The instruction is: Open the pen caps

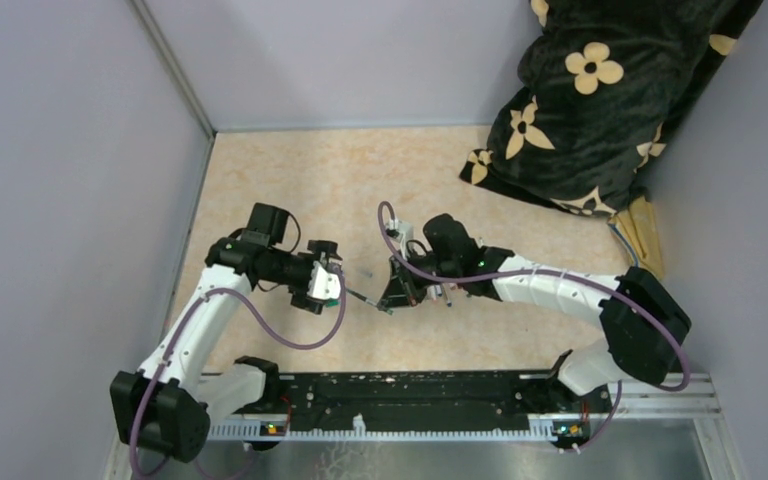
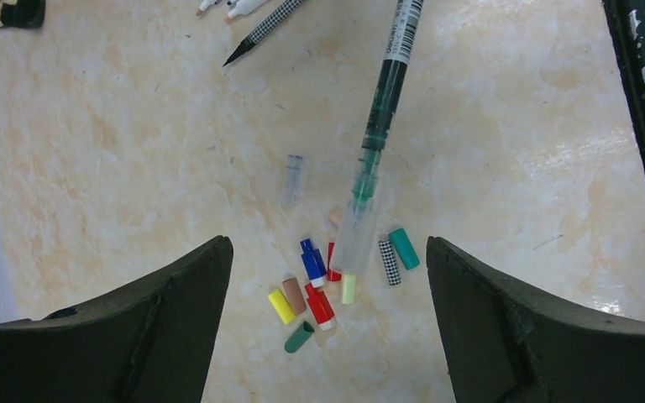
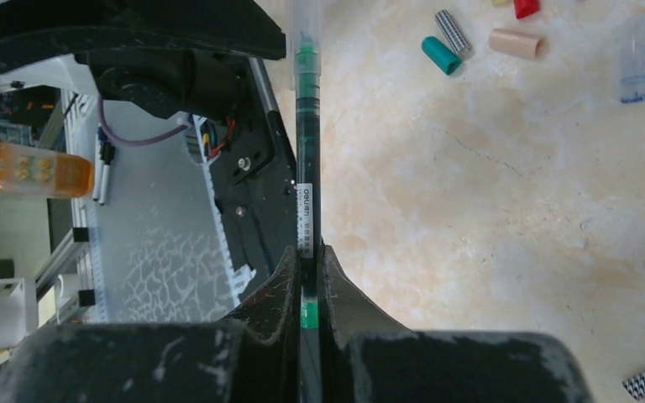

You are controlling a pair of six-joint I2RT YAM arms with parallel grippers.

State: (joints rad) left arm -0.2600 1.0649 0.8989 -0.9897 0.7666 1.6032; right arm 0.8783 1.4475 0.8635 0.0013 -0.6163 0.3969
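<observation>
A green pen [image 3: 306, 134] is clamped in the right gripper [image 3: 309, 256], whose jaws are pressed together on the rear of the barrel. The barrel is pointed away from that gripper toward the left gripper [image 2: 327, 252]. The pen's front end is covered by a clear cap [image 2: 357, 231], which appears to be seated on the pen. This cap is seen between the two dark fingers [image 2: 176, 319] of the left gripper. These fingers are spread wide, and neither cap nor barrel is touched by them in the left wrist view. How high the cap sits against the fingers cannot be told.

On the table [image 2: 512, 168], a cluster of loose caps is scattered under the capped tip:
- a blue cap [image 2: 312, 260]
- a red cap [image 2: 320, 306]
- a yellow cap [image 2: 281, 306]
- a tan cap [image 2: 294, 294]
- a dark green cap [image 2: 300, 337]
- a teal cap [image 2: 403, 248]
- a checkered cap [image 2: 390, 261]

A second clear cap [image 2: 292, 179] is laid a little apart, beyond the cluster. At the far edge of that view, a checkered pen [image 2: 264, 29] with a bared tip is laid beside white pens [image 2: 239, 7].
</observation>
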